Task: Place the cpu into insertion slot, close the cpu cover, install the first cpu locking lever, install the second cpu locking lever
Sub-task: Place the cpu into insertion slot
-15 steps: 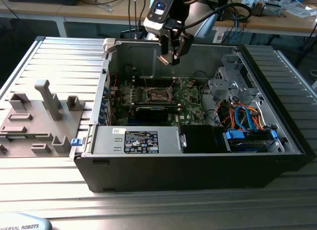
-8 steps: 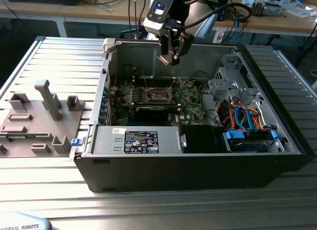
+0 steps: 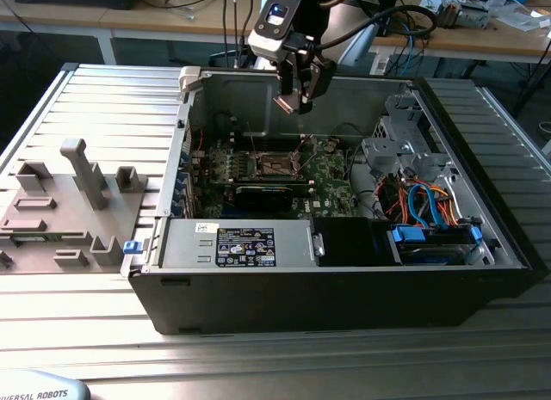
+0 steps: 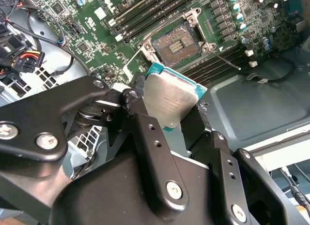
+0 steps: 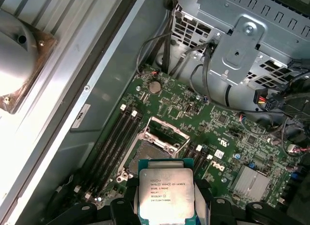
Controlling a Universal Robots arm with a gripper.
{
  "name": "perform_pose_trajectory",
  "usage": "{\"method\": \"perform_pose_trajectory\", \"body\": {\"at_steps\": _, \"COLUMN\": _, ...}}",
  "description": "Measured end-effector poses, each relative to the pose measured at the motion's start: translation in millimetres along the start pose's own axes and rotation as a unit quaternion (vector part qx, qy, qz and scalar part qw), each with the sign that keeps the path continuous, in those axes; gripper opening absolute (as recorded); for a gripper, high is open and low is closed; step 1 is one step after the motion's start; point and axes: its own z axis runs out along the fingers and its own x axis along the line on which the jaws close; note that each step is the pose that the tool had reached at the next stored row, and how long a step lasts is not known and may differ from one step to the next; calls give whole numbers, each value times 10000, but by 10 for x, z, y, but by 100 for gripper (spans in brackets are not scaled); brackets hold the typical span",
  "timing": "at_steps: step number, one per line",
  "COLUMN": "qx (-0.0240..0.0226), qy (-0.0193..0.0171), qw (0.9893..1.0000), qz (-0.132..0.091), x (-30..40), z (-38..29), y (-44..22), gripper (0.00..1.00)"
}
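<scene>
My gripper hangs above the open computer case, shut on the cpu. In both wrist views the cpu is a square chip with a silver top and a teal edge, pinched by its sides between the black fingers. The insertion slot lies below it on the green motherboard, uncovered and with its contact field bare. The cpu cover stands raised at one side of the slot. In the exterior view the insertion slot is under and slightly to the left of the gripper.
Long memory slots flank the socket. A metal drive cage with coloured cables fills the case's right. A silver power supply sits at the front. A grey fixture plate lies left of the case.
</scene>
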Motion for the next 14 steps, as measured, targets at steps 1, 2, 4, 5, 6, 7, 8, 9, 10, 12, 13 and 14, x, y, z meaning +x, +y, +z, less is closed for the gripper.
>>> {"method": "perform_pose_trajectory", "body": {"at_steps": 1, "qx": 1, "qy": -2, "qw": 10000, "qz": 8, "x": 0, "z": 0, "y": 0, "gripper": 54}}
{"method": "perform_pose_trajectory", "body": {"at_steps": 2, "qx": 1, "qy": -3, "qw": 10000, "qz": 13, "x": 0, "z": 0, "y": 0, "gripper": 54}}
{"method": "perform_pose_trajectory", "body": {"at_steps": 4, "qx": 2, "qy": -6, "qw": 10000, "qz": 23, "x": 0, "z": 0, "y": 0, "gripper": 54}}
{"method": "perform_pose_trajectory", "body": {"at_steps": 5, "qx": 2, "qy": -6, "qw": 10000, "qz": 28, "x": 0, "z": 0, "y": 0, "gripper": 54}}
{"method": "perform_pose_trajectory", "body": {"at_steps": 6, "qx": 3, "qy": -8, "qw": 10000, "qz": 36, "x": 0, "z": 0, "y": 0, "gripper": 54}}
{"method": "perform_pose_trajectory", "body": {"at_steps": 7, "qx": 3, "qy": -9, "qw": 10000, "qz": 41, "x": 0, "z": 0, "y": 0, "gripper": 54}}
{"method": "perform_pose_trajectory", "body": {"at_steps": 8, "qx": 3, "qy": -10, "qw": 10000, "qz": 46, "x": 0, "z": 0, "y": 0, "gripper": 54}}
{"method": "perform_pose_trajectory", "body": {"at_steps": 9, "qx": 3, "qy": -11, "qw": 10000, "qz": 53, "x": 0, "z": 0, "y": 0, "gripper": 54}}
{"method": "perform_pose_trajectory", "body": {"at_steps": 10, "qx": 3, "qy": -12, "qw": 10000, "qz": 58, "x": 0, "z": 0, "y": 0, "gripper": 54}}
{"method": "perform_pose_trajectory", "body": {"at_steps": 12, "qx": 4, "qy": -14, "qw": 10000, "qz": 70, "x": 0, "z": 0, "y": 0, "gripper": 54}}
{"method": "perform_pose_trajectory", "body": {"at_steps": 13, "qx": 4, "qy": -15, "qw": 10000, "qz": 77, "x": 0, "z": 0, "y": 0, "gripper": 54}}
{"method": "perform_pose_trajectory", "body": {"at_steps": 14, "qx": 4, "qy": -16, "qw": 10000, "qz": 82, "x": 0, "z": 0, "y": 0, "gripper": 54}}
